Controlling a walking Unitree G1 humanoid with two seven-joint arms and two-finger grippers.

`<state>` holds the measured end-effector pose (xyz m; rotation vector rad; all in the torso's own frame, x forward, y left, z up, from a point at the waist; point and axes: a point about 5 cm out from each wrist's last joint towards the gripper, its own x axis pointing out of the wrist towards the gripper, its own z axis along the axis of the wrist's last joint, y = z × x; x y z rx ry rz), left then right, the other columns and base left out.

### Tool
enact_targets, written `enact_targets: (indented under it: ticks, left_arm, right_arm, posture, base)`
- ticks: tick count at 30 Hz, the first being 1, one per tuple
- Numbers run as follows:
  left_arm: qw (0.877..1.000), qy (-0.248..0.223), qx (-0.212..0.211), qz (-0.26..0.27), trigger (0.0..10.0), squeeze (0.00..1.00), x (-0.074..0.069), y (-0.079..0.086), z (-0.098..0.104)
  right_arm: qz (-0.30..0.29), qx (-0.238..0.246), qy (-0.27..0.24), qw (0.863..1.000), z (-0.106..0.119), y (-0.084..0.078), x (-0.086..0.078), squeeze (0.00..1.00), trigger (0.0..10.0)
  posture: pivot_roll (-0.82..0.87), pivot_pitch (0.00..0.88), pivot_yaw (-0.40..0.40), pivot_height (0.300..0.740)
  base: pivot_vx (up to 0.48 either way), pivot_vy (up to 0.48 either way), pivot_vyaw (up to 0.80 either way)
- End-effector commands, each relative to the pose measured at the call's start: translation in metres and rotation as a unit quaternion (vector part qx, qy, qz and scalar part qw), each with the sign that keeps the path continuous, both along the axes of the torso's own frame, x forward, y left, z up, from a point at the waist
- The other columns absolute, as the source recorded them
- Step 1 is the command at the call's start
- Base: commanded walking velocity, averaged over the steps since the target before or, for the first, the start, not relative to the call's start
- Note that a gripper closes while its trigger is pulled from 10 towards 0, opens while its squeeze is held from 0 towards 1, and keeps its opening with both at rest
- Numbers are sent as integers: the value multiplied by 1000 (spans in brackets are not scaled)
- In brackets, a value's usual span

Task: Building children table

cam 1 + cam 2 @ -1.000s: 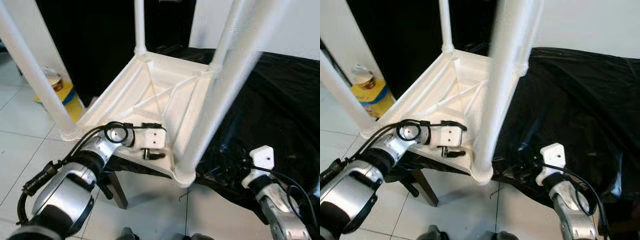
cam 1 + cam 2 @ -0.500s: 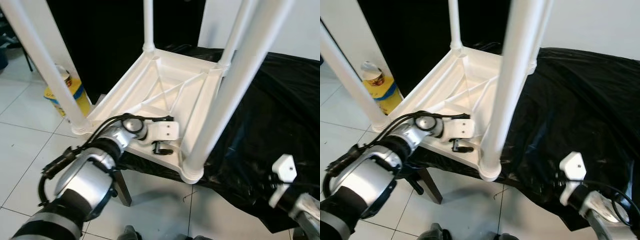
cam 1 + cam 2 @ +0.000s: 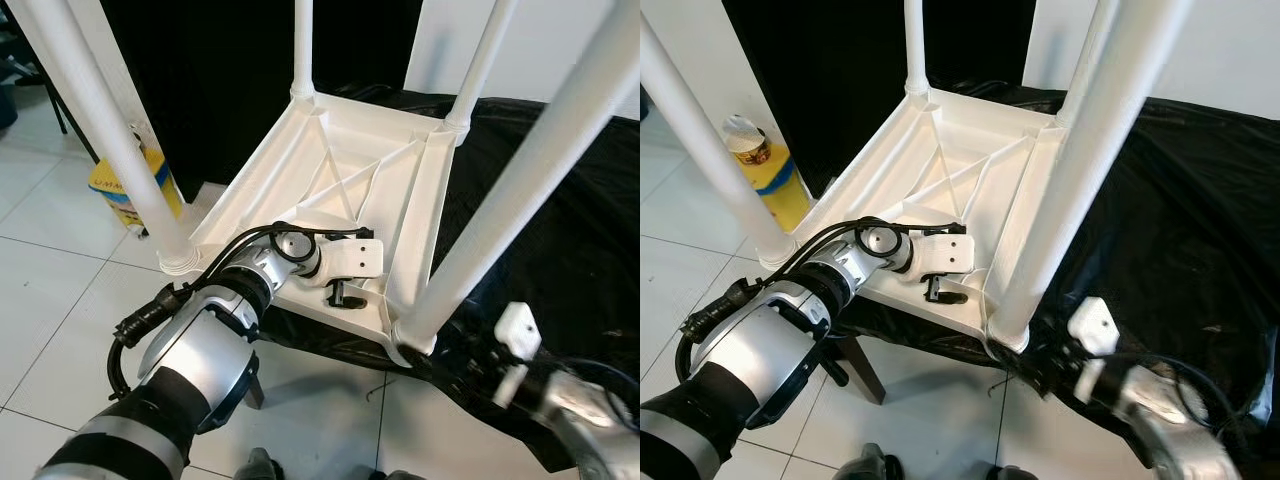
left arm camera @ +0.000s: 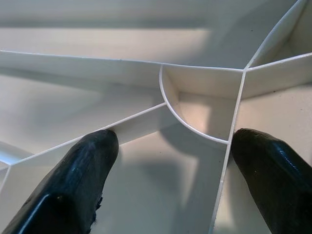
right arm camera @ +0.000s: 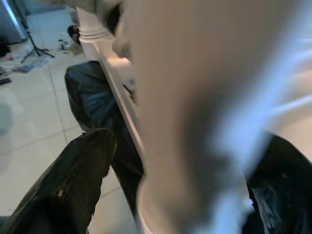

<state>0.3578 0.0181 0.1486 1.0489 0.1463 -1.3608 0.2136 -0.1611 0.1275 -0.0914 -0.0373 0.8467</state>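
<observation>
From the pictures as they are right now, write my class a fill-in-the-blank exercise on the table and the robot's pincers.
1. The white table lies upside down with its ____ pointing up.
2. The left pincer reaches into the table's ribbed ____.
3. The right pincer has its fingers either side of a table ____.
4. Under the table lies a ____ plastic sheet.

Missing words: legs; underside; leg; black

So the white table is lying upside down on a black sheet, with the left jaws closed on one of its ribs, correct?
Not quite. The white table is upside down on the black sheet, but the left gripper has its jaws open over the ribbed underside, gripping no rib. The left wrist view shows the two fingers spread wide apart.
</observation>
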Motion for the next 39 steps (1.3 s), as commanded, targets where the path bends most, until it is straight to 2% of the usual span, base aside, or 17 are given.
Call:
enact_targets:
  ticks: [1, 7, 8, 9, 10, 12, 16, 17, 18, 21, 22, 24, 29, 30, 32, 36, 39]
  left_arm:
    - [975, -136, -140, 110, 10000, 0, 10, -8, 12]
    - [969, -112, -190, 109, 10000, 0, 8, -6, 15]
    - [961, -93, -235, 113, 10000, 0, 7, -1, 21]
    - [943, -70, -304, 119, 10000, 0, 7, 10, 30]
    - [933, -64, -332, 120, 10000, 0, 6, 16, 35]
    - [929, -62, -345, 121, 10000, 0, 5, 19, 37]
    - [912, -59, -389, 118, 10000, 0, -8, 38, 41]
    - [906, -59, -398, 133, 10000, 0, -11, 46, 40]
    - [906, -59, -398, 133, 10000, 0, -11, 46, 40]
    - [897, -64, -405, 163, 10000, 0, -21, 61, 37]
    - [897, -64, -405, 163, 10000, 0, -21, 61, 37]
    - [888, -63, -419, 176, 10000, 0, -29, 68, 36]
    - [881, -63, -429, 190, 10000, 0, -35, 75, 37]
    - [877, -61, -431, 203, 10000, 0, -40, 80, 38]
    - [877, -61, -431, 203, 10000, 0, -40, 80, 38]
    - [872, -56, -434, 217, 10000, 0, -44, 83, 39]
    - [872, -53, -434, 219, 10000, 0, -47, 82, 39]
  right_arm:
    - [-17, 2, -4, 1000, -4, 9, 6, 0, 10000]
    - [-36, 20, -16, 999, -4, 19, 13, 0, 10000]
    - [-55, 28, -23, 998, -2, 18, 16, 0, 10000]
    - [-89, 38, -33, 995, -1, 14, 22, 0, 10000]
    - [-103, 39, -37, 993, 0, 10, 24, 0, 10000]
    - [-111, 39, -39, 992, -1, 8, 25, 0, 10000]
    - [-143, 32, -42, 988, -4, -10, 28, 0, 10000]
    - [-156, 32, -42, 986, -4, -18, 29, 0, 10000]
    - [-156, 32, -42, 986, -4, -18, 29, 0, 10000]
    - [-187, 32, -42, 981, -4, -39, 34, 0, 10000]
    - [-187, 32, -42, 981, -4, -39, 34, 0, 10000]
    - [-201, 17, -42, 979, -8, -56, 35, 0, 10000]
    - [-220, -1, -38, 975, -11, -75, 38, 0, 10000]
    - [-241, -9, -41, 970, -12, -89, 40, 0, 10000]
    - [-241, -9, -41, 970, -12, -89, 40, 0, 10000]
    - [-304, -22, -41, 951, -10, -124, 45, 0, 10000]
    - [-318, -22, -40, 947, -10, -132, 45, 0, 10000]
  posture:
    - [-36, 90, -26, 740]
    - [-31, 92, -25, 740]
    - [-26, 92, -24, 740]
    - [-20, 89, -26, 740]
    - [-17, 88, -26, 740]
    - [-17, 88, -26, 740]
    - [-11, 78, -28, 740]
    - [-6, 74, -30, 740]
    - [-6, 74, -30, 740]
    - [1, 65, -38, 740]
    - [1, 65, -38, 740]
    - [9, 55, -48, 740]
    - [11, 48, -52, 740]
    - [12, 44, -53, 740]
    - [12, 44, -53, 740]
    - [15, 33, -55, 740]
    - [14, 31, -55, 740]
  base:
    - [0, 0, 0]
    - [0, 0, 0]
    - [0, 0, 0]
    - [0, 0, 0]
    - [0, 0, 0]
    - [0, 0, 0]
    - [0, 0, 0]
    - [0, 0, 0]
    - [0, 0, 0]
    - [0, 0, 0]
    - [0, 0, 0]
    - [0, 0, 0]
    - [0, 0, 0]
    - [0, 0, 0]
    - [0, 0, 0]
    - [0, 0, 0]
    - [0, 0, 0]
